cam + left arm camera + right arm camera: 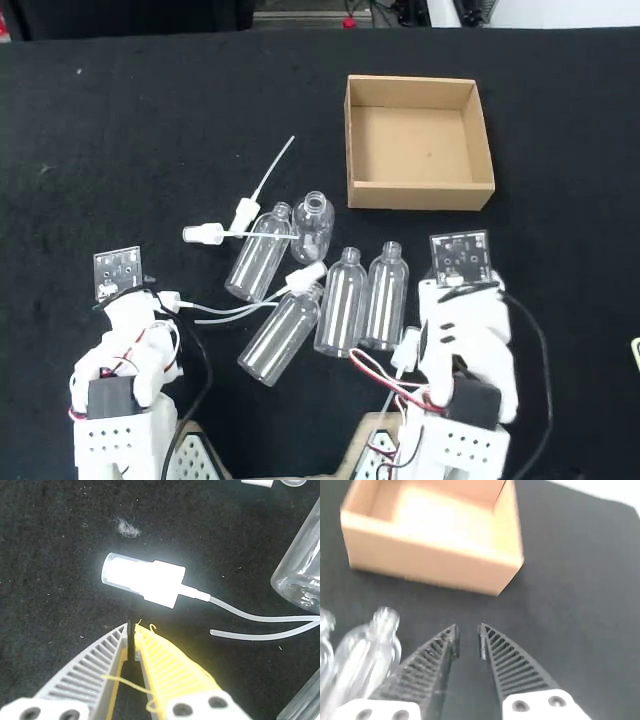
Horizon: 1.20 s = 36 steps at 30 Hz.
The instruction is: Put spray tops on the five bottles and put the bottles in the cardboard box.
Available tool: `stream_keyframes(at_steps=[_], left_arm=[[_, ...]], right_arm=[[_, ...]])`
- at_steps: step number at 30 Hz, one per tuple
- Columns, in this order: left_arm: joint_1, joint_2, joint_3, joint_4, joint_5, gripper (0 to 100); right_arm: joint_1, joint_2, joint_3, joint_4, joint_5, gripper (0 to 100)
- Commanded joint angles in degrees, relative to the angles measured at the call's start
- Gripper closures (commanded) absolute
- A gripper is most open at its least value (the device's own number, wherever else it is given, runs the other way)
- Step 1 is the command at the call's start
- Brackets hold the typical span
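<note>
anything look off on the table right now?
Nothing spilled or broken. Most bottles lie on their sides in a loose jumble, with thin tubes running between them. A tuft of lint sits on the cloth near one spray top, and yellow thread frays from the left gripper.

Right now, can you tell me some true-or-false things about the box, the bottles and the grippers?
1. The box is empty. True.
2. The bottles all have sprayers on. False: at least two have bare necks.
3. The left gripper holds the top. False: it is shut on nothing, and the top lies loose in front of it.
4. The right gripper is nearly shut and empty. True.
</note>
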Motion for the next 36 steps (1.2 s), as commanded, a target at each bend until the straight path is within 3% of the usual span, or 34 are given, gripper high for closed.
stream_keyframes(at_steps=[1, 4, 9, 18, 24, 32, 36], left_arm=[[-0.5, -0.3, 1.3, 0.3, -0.4, 97], [-0.1, -0.3, 1.3, 0.3, -0.6, 97], [-0.2, -0.3, 1.3, 0.3, -0.4, 97], [-0.2, -0.3, 1.3, 0.3, -0.4, 97], [-0.2, -0.3, 1.3, 0.3, -0.4, 97], [-0.2, -0.3, 1.3, 0.3, -0.4, 97], [-0.2, -0.3, 1.3, 0.3, -0.4, 97]], right_arm=[[-1.2, -5.1, -14.7, 5.5, 0.0, 93.1], [-4.4, -5.1, -23.3, 10.8, -2.2, 93.1], [-15.6, -2.2, -33.5, 14.7, -6.7, 93.1], [-36.8, 25.1, -43.4, 13.7, -11.9, 91.0], [-38.6, 30.8, -35.5, 4.0, -11.9, 71.7], [-45.1, 30.8, -18.3, -13.9, -11.9, 70.8], [-45.3, 30.8, -15.5, -17.9, -11.9, 70.7]])
